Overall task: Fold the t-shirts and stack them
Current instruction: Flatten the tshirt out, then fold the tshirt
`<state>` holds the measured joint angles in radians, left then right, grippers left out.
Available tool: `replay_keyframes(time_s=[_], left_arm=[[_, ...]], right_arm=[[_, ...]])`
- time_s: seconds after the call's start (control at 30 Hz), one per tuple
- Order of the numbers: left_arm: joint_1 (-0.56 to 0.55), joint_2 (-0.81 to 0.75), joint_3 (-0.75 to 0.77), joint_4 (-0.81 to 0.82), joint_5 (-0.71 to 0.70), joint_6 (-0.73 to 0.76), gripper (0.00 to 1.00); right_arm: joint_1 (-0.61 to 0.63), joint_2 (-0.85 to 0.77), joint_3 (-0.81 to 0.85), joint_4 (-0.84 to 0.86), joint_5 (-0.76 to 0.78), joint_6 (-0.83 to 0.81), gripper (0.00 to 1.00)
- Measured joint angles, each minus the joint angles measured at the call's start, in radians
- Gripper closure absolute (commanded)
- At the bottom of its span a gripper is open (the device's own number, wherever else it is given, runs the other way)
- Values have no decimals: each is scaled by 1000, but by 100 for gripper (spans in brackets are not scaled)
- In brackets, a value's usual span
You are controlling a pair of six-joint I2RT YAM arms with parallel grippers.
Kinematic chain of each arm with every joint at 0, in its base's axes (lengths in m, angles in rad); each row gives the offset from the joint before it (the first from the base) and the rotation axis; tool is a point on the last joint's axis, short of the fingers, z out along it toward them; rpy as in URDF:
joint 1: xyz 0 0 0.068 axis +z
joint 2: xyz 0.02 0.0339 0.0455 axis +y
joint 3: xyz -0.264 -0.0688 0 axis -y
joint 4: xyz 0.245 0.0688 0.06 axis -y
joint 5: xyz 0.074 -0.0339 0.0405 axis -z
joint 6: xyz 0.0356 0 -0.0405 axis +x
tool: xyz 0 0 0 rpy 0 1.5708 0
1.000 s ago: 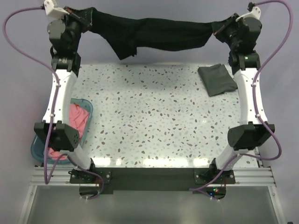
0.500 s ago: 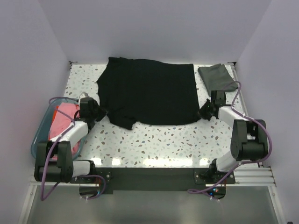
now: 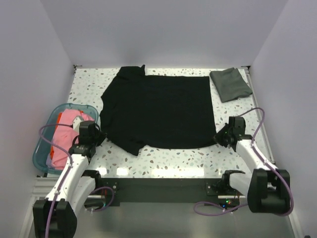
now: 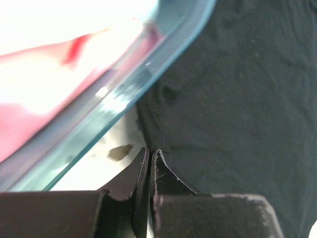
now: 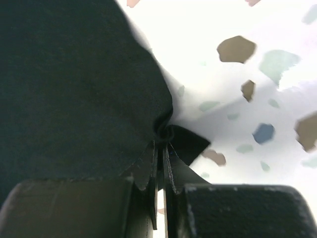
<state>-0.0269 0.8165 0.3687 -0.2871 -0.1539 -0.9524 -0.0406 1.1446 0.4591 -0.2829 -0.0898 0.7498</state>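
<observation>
Speckled white table (image 3: 168,157), boxed by plain pale walls on three sides.

Item one: the left gripper (image 4: 150,151) sits low at the table surface. Its fingers are pressed together, pinching the near-left edge of the black t-shirt (image 3: 158,111). Just beside it on its left stands the teal tub (image 3: 41,151), holding a bunched pink t-shirt (image 3: 63,144) and an orange-red t-shirt (image 3: 60,119).

Item two: the right gripper (image 5: 162,141) is also low at the table. Its fingers are clamped on the near-right corner of the same shirt, and the cloth puckers at the grip.

Item three: the black t-shirt lies spread out across the middle of the table between both grippers. A loose flap trails at its near-left corner, and cloth is rumpled at its far-left corner.

Item four: the grey-green t-shirt (image 3: 230,84) lies folded at the far-right corner, near the black one but apart from it.
</observation>
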Motion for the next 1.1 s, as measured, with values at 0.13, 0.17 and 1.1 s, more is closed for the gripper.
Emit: replay_keyframes(time_s=[0.13,0.17,1.1], left_arm=[[0,-73,1,-94,-44,-5,100],[0,-82,3,-116,-51,-4,100],[0,690,553,18,27,56,100]], right_arm=[[0,-134,0,-71,56,2,96],[-1,-158,2,-86,72,2,95],[-4,514,617,-110,95,-88,100]])
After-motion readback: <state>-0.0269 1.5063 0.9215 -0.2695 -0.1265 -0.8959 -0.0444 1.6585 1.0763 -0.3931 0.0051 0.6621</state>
